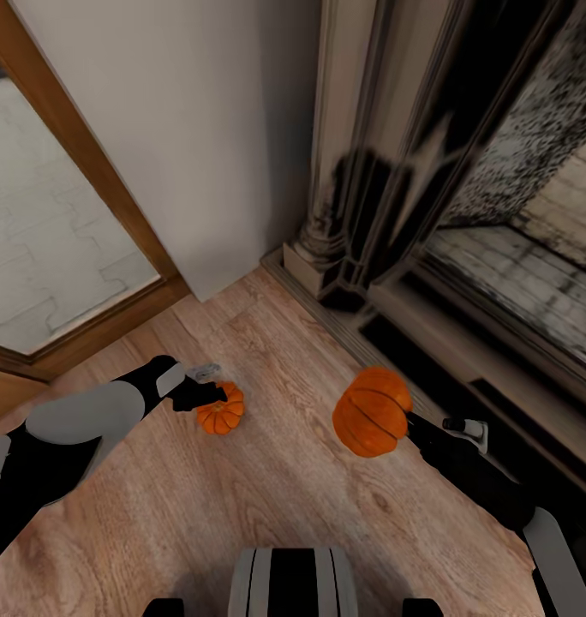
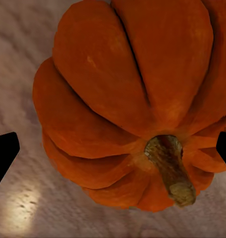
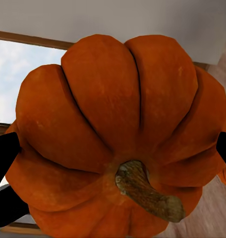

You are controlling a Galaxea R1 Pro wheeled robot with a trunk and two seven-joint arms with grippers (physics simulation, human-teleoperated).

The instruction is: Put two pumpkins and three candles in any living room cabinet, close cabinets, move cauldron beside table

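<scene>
Fireplace surround (image 1: 464, 214) just beyond held pumpkin (image 1: 372, 412); glass door (image 1: 53, 231) leftward.

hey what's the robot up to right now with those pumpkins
The right gripper is holding one pumpkin up off the wooden floor, fingers pressed against its sides. The left gripper is down at the second pumpkin, which sits on the floor; its fingers stand open on either side, not yet closed. A fireplace surround stands ahead.
</scene>
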